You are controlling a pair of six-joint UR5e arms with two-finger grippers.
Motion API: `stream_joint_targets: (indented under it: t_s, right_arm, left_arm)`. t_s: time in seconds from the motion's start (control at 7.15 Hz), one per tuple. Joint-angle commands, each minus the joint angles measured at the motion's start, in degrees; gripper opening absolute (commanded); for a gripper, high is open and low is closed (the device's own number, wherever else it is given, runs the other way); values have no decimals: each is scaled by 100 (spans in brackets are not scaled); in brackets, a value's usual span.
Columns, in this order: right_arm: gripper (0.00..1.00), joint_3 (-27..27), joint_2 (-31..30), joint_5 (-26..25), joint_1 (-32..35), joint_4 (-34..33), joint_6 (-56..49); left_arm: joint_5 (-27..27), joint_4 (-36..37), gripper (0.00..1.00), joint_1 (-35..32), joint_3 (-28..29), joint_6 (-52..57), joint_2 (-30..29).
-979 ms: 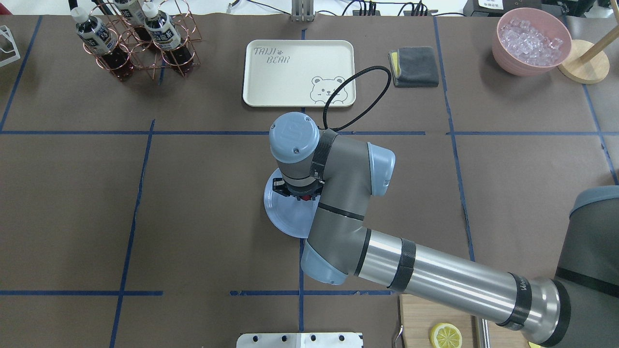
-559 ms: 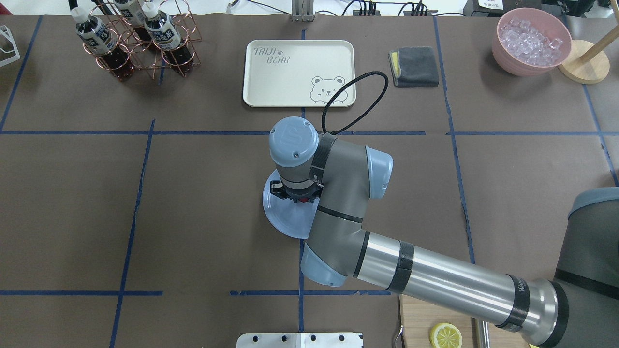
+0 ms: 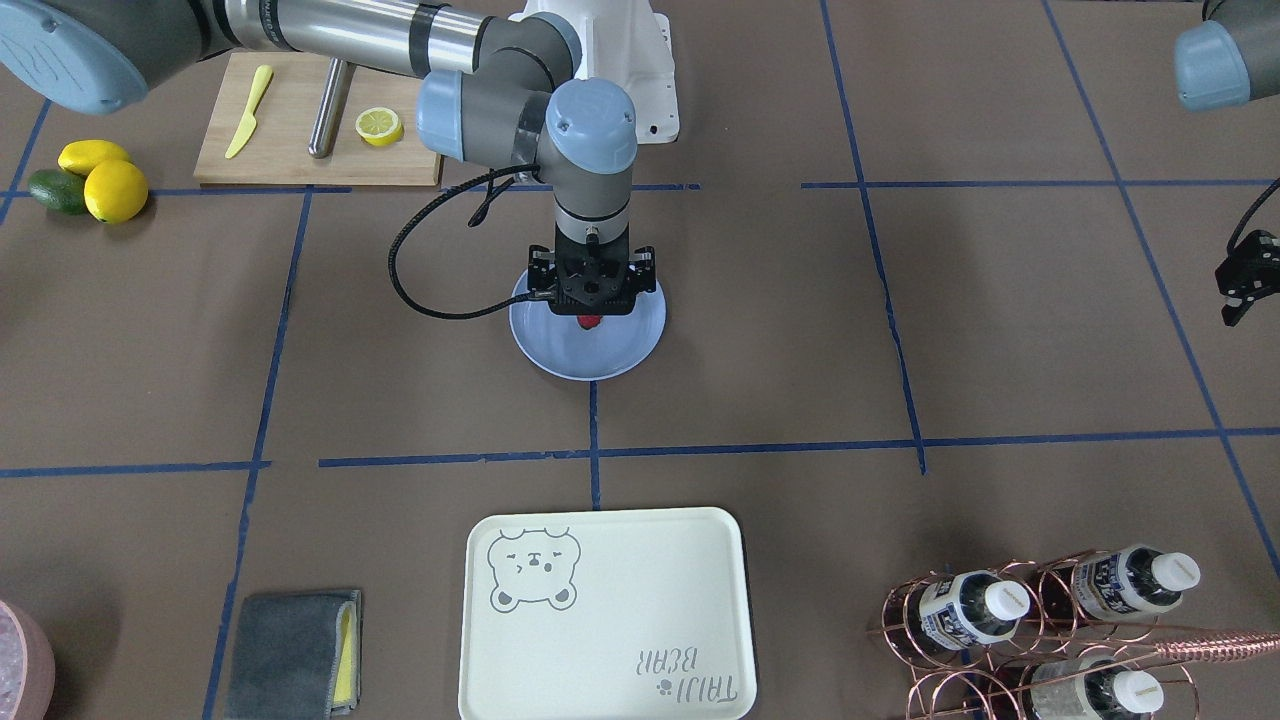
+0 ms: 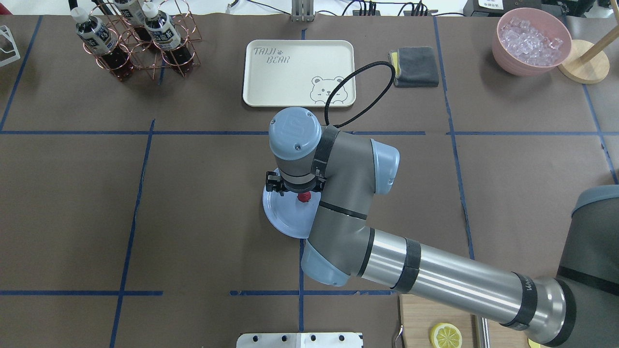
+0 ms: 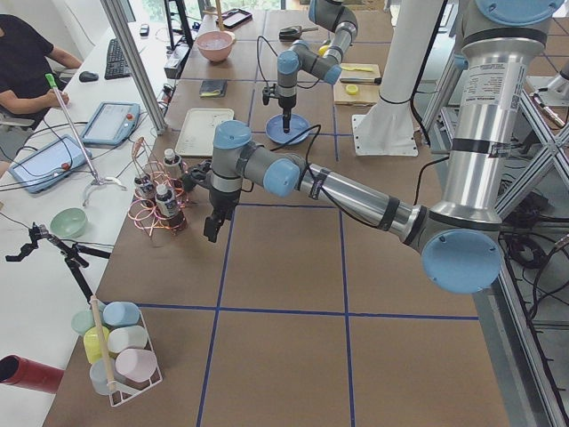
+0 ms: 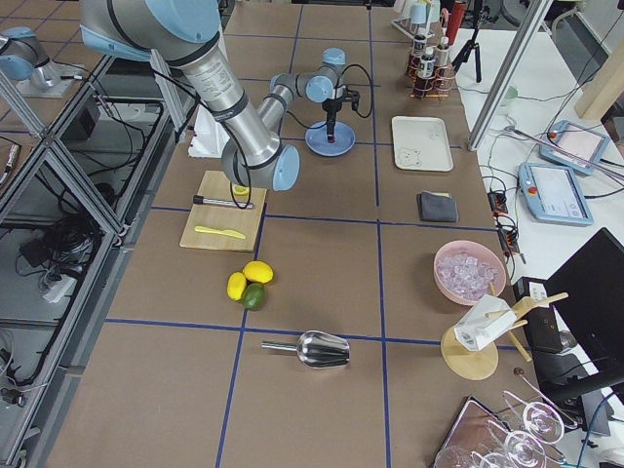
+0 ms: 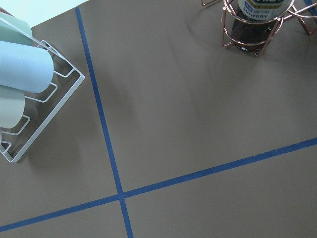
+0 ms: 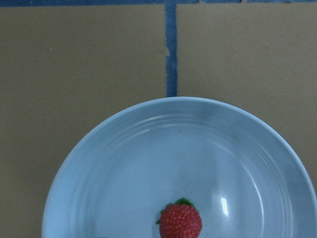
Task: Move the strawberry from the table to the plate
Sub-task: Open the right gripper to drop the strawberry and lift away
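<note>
Strawberry on the plate, right gripper open above it

The right gripper (image 3: 593, 298) hangs over the plate (image 8: 99, 163) at the centre of the front view, jaws spread wide and holding nothing. The strawberry (image 8: 181, 221) lies free on the plate, low in the wrist view, green end up, and nothing touches it. The plate rests on the table (image 4: 193, 193). The left gripper (image 3: 1240, 285) hovers at the right edge of the front view; it is open.

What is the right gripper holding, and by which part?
Nothing. The strawberry lies free on the plate, below the right gripper, whose jaws stand apart.
</note>
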Motion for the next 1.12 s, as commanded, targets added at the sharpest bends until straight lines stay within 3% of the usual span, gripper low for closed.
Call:
stream_joint_targets:
  t_s: [0.0,0.14,0.28,0.42,0.7,0.98]
  right_arm:
    - [100,1611,-290,101,572,-1160,-97]
    - [100,2640,-866,136,993,-1602,-577]
    - [100,2928,-1290,641,1615,-1624,-1321]
    - [100,3001,-1738,1308,2335,-1590,-2155]
    - [100,3098,-2888,2006,3522,-1554,-4175]
    - [100,2758,-3856,2753,4762,-1554,-6285]
  left_arm:
    - [-9,9,100,-35,2,9,0]
    - [-96,43,100,-184,132,113,0]
    - [-454,70,100,-281,246,306,0]
    - [-666,105,100,-404,326,395,0]
    - [-843,105,100,-719,545,726,139]
    - [-1282,281,100,-1063,879,1272,332]
